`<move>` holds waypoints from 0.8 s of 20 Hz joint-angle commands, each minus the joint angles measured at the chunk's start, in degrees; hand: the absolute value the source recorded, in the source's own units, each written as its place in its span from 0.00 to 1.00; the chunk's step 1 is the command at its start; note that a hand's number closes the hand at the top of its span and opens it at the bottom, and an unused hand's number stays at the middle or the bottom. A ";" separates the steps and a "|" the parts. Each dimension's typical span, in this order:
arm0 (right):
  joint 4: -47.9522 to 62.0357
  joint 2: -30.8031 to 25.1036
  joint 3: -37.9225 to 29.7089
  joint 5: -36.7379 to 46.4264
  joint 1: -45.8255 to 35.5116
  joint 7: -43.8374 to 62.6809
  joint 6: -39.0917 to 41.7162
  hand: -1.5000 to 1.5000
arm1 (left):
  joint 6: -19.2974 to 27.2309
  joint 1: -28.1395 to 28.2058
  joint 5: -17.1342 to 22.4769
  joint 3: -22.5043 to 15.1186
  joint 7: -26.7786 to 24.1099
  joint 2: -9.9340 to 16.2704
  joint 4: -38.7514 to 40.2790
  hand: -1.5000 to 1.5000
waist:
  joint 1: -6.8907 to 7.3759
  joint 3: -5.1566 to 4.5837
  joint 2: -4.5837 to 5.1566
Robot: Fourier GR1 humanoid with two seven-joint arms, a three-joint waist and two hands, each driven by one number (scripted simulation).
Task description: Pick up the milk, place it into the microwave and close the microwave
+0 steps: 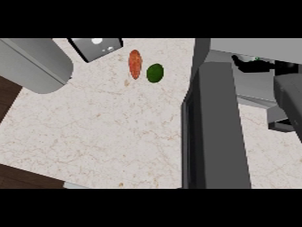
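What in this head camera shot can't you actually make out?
- Milk: not visible in the head view; possibly inside the microwave, behind the open door.
- Right hand: dark shape reaching into the microwave; its fingers cannot be made out in the shadow.
- Left hand: out of view.
- Dark box: cut off by the top edge.
- Orange item and green item: too small to identify.

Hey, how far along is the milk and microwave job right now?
Looks done: no milk shows on the counter. In hand: the right hand is inside the microwave; whether it holds the milk is hidden. Left: pull the hand out and shut the door, which stands open.
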 commanded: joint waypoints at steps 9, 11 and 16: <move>0.06 0.53 -2.14 -1.77 -1.17 0.35 -0.97 0.00 | 0.25 -2.01 -1.09 1.22 0.67 1.75 1.60 0.00 | 0.41 0.08 -0.16; -0.79 2.60 -2.65 -2.59 -2.09 -2.40 3.22 0.00 | 0.31 -2.45 -1.41 0.97 0.83 1.84 1.80 0.00 | 0.64 0.20 -0.12; 1.94 4.48 1.76 1.84 -5.04 2.69 4.95 0.00 | 0.09 -3.27 -1.97 0.42 1.30 2.32 2.03 0.00 | 1.97 -0.39 -0.56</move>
